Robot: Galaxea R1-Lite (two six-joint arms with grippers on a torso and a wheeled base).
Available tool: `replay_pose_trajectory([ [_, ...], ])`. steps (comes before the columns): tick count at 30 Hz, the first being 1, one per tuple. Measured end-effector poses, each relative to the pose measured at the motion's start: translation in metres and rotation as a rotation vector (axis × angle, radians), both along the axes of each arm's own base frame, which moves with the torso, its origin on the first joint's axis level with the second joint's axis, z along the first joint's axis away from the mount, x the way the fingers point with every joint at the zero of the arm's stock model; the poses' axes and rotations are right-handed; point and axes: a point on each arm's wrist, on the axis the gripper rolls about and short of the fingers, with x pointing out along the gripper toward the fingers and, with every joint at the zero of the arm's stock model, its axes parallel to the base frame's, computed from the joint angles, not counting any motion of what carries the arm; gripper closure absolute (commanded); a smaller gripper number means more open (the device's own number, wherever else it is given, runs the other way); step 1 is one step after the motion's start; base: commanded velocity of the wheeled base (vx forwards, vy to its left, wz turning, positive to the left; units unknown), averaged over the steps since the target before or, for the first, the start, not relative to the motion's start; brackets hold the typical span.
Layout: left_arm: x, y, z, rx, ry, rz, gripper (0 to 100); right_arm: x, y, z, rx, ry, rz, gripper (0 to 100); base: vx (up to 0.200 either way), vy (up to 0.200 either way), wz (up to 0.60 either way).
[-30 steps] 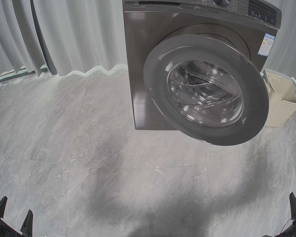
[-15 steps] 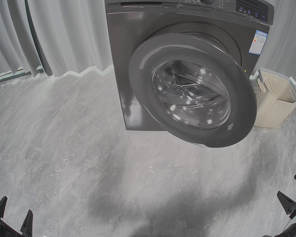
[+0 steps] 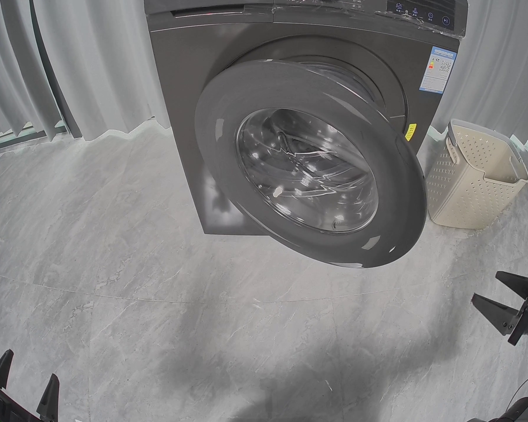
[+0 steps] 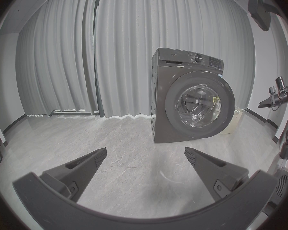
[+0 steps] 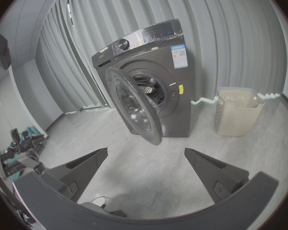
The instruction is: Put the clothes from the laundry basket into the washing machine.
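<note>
Laundry basket just beside washing machine, door open; clothes hidden behind basket wall. We judge them soft, light, floppy: pinch bunched fold. L gripper, R gripper both spread, empty, well apart from machine.

The dark grey front-loading washing machine loses its top to the head view's upper edge. Its round, glass-windowed door hangs ajar across most of the drum mouth. In the right wrist view, dark shapes inside the steel drum are too small to identify. The cream perforated plastic laundry basket hides its own floor behind its walls, and in the left wrist view the door covers most of it. The head view's lower edge cuts the black left gripper down to two fingertips. Its right edge cuts off the black right gripper behind the fingers.
</note>
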Motion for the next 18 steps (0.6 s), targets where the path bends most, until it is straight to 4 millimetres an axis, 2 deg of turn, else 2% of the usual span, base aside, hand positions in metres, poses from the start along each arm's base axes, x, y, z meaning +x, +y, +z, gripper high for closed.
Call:
replay_pose_trajectory([
  [6, 0.0, 0.0, 0.0, -0.003, 0.0, 0.0, 0, 0.016, 0.01, -0.004, 0.014, 0.071, 0.088, 0, 0.2, 0.0, 0.0],
  [14, 0.0, 0.0, 0.0, -0.004, 0.001, -0.001, 0, 0.042, 0.018, 0.001, -0.002, 0.094, 0.096, 0, 0.0, 0.0, 0.0],
  [18, 0.0, 0.0, 0.0, -0.004, 0.002, -0.001, 0, 0.059, 0.02, 0.005, -0.015, 0.103, 0.047, 0, 0.0, 0.0, 0.0],
])
